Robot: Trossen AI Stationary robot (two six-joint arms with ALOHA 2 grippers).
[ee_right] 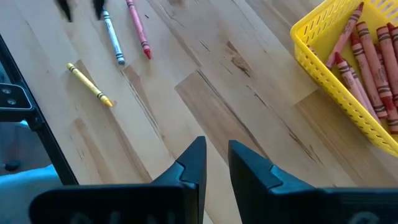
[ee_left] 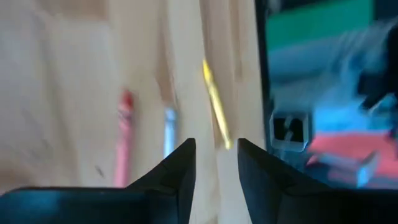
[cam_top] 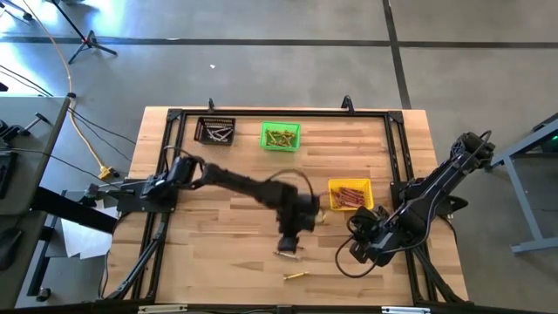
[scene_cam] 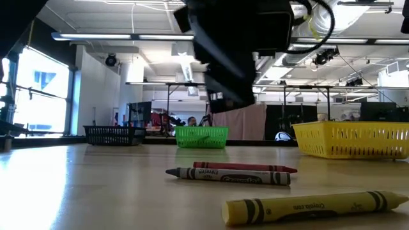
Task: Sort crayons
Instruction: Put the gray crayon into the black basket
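Three loose crayons lie flat on the wooden table near its front edge: a red one (scene_cam: 246, 167), a grey one (scene_cam: 230, 177) beside it, and a yellow one (scene_cam: 313, 207) nearest the front. My left gripper (ee_left: 216, 155) hovers just above the red and grey pair (cam_top: 288, 254), slanting down, open, with nothing between its fingers. My right gripper (ee_right: 216, 152) waits at the table's right (cam_top: 362, 247), above bare wood, its fingers a narrow gap apart and empty.
A yellow bin (cam_top: 350, 183) with red crayons stands right of centre. Behind it, at the far edge, stand a green bin (cam_top: 280, 146) holding yellow crayons and a black bin (cam_top: 215, 139) holding grey ones. A black frame (cam_top: 392, 157) borders the table.
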